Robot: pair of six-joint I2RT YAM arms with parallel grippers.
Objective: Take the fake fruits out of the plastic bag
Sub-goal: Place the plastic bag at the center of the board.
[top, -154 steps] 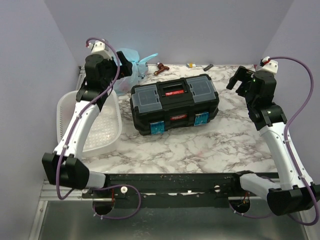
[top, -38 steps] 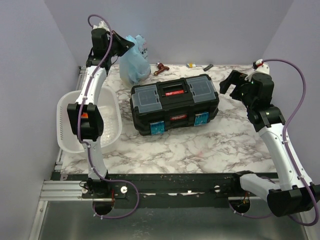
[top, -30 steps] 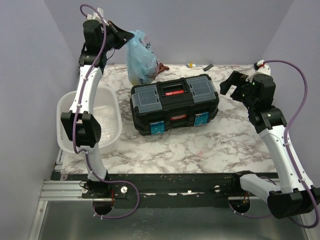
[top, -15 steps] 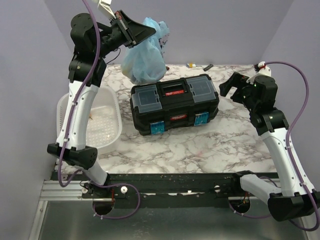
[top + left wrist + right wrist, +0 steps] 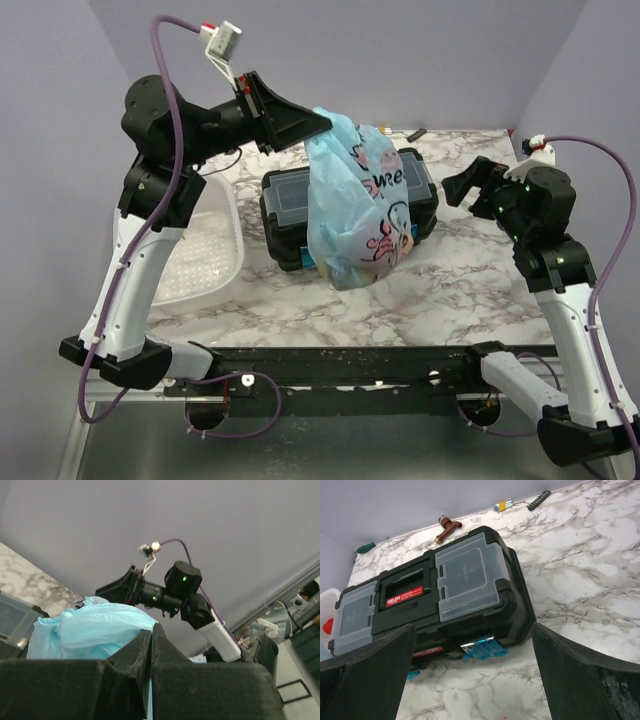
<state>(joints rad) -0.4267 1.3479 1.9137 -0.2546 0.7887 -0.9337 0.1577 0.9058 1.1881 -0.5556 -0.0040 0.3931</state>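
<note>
The light-blue plastic bag [image 5: 355,205], with a pink-and-black print, hangs in the air in front of the black toolbox [image 5: 290,195]. My left gripper [image 5: 320,122] is shut on the bag's gathered top, high above the table. The left wrist view shows the bag [image 5: 90,630] bunched just beyond my left gripper [image 5: 151,630], its jaws pressed together. The bag's bottom bulges, and the fake fruits are hidden inside it. My right gripper [image 5: 462,185] hovers open to the right of the toolbox [image 5: 440,590], a little apart from the bag; nothing sits in the right gripper [image 5: 475,670].
A white slotted basket [image 5: 200,260] stands at the left edge; its rim [image 5: 324,605] has something red beside it. Small tools lie along the back wall: a brown-handled tool [image 5: 447,529], hex keys [image 5: 502,505] and a bit strip [image 5: 540,500].
My left arm has lifted the bag from the back left corner and swung it forward and right, so it now hangs in front of the toolbox. The right arm has barely shifted.
</note>
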